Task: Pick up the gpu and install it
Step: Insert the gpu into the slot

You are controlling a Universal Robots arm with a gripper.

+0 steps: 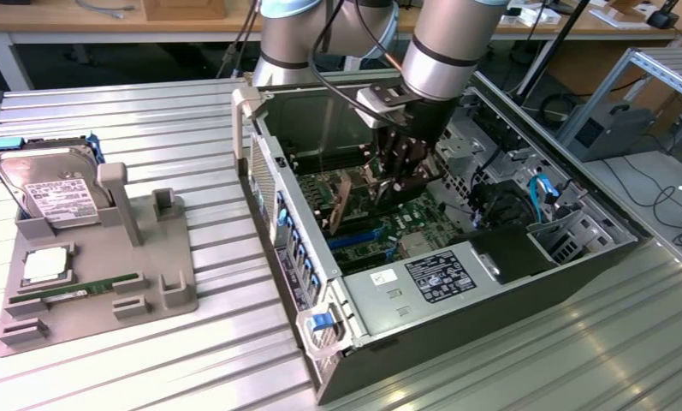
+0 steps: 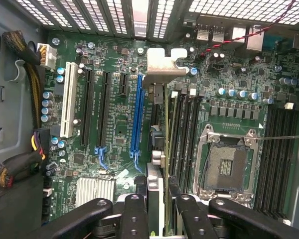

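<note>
Gripper (image 2: 157, 211) clasps gpu (image 2: 162, 67) beside blue slot (image 2: 136, 114).

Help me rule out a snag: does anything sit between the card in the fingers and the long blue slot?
Nothing visible does. The card, gripped by the fingers, hangs above the board beside the blue slot, which is empty; only low board parts lie between them.

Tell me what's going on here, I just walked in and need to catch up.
A robot arm reaches into an open computer case. Its gripper holds the graphics card on edge above the motherboard, beside the long blue slot and not yet seated in it. A hard drive and a memory stick sit on the gray tray outside.
</note>
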